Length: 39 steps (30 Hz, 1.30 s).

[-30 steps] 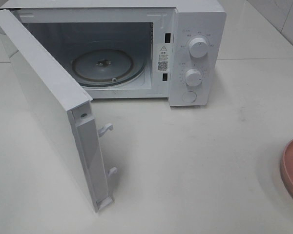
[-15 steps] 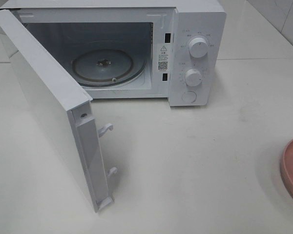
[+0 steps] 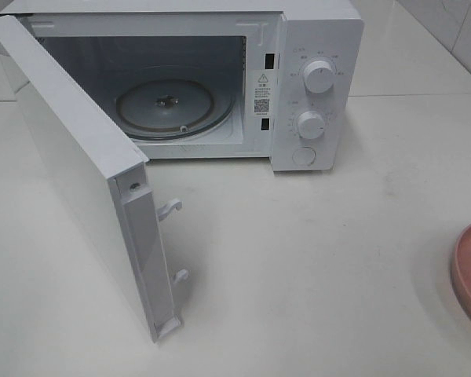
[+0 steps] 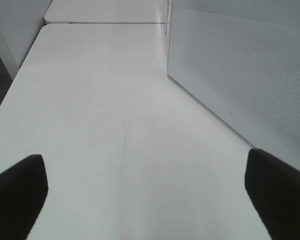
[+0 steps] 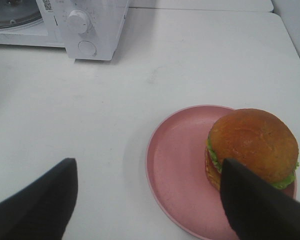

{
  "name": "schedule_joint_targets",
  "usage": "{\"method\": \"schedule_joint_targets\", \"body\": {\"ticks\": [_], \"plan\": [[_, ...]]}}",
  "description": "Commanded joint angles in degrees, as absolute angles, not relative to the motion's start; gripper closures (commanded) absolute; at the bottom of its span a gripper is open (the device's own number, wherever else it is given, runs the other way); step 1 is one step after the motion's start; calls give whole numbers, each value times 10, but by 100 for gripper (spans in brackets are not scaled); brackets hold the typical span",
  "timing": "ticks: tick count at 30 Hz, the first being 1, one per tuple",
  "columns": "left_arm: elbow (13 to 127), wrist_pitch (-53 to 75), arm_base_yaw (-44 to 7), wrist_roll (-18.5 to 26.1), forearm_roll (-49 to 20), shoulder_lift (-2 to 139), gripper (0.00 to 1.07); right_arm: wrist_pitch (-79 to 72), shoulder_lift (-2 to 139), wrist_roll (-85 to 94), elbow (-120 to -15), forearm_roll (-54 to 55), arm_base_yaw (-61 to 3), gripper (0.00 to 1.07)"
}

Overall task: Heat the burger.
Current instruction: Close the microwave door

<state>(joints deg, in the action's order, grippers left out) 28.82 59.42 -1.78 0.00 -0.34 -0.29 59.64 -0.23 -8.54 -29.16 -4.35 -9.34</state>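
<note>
Item 1: microwave (image 3: 220,78), white, standing on the white table (image 3: 322,259) at the back of the high view. Door (image 3: 78,173) swung fully open toward the left side; 2 latch hooks show on its free edge. Cavity holds a glass turntable (image 3: 173,108), nothing on it. Control panel on the right carries 2 round knobs, upper (image 3: 319,77) and lower (image 3: 310,124), with a round button (image 3: 304,155) beneath.

Item 2: pink plate (image 5: 182,170), round, on the table well to the right of the microwave (only its edge shows in the high view).

Item 3: burger (image 5: 252,147), golden-brown domed bun with green lettuce at the seam, sitting on the far side of the plate from the microwave.

Item 4: right gripper (image 5: 150,200), fingers spread wide, poised above the plate's near rim; 1 dark finger (image 5: 260,210) overlaps the burger's edge in the wrist view, contact not certain. Nothing held.

Item 5: left gripper (image 4: 150,190), fingers spread wide, empty, above bare table beside the door's perforated outer face.
</note>
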Motion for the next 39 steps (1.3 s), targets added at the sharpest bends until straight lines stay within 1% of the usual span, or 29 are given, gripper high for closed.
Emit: {"method": "schedule_joint_targets", "body": {"ticks": [1,39], "plan": [[287,594,-17,0,-3,-13,6,595,-17,-79,-291,-44,-88,32],[287,594,-17,0,-3,-13,6,595,-17,-79,-291,-44,-88,32]]}}
